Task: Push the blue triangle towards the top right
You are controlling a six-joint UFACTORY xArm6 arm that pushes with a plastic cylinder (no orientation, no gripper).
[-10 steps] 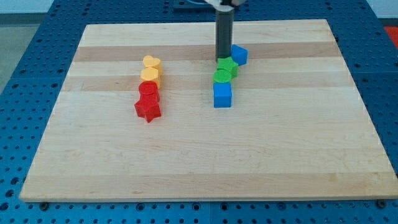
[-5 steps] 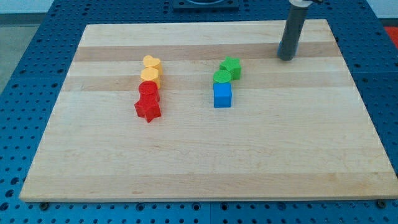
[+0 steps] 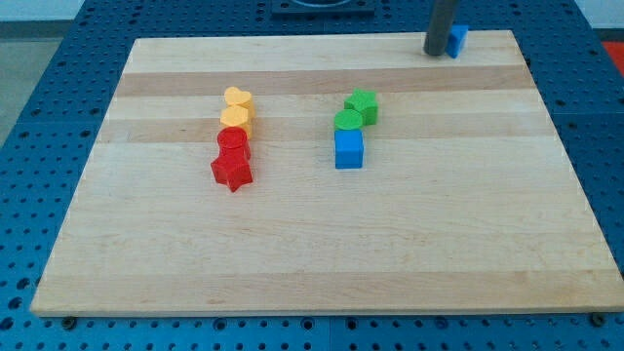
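Blue triangle (image 3: pixel 456 40) sits at the board's (image 3: pixel 292 244) top edge near the top right corner, touching my tip (image 3: pixel 434 53) on its left. Task looks essentially done; perhaps a last nudge rightward. No pincer on this rod. No brands, labels or writing readable anywhere.

No readable text, labels, brands, numbers or signs on board, blocks or rod.

Lighting: bright, even, diffuse overhead.
Shadows: short and soft beside blocks.
Glare: faint sheen on wooden board (image 3: pixel 322 244).
Focus: sharp throughout, slight compression softness.
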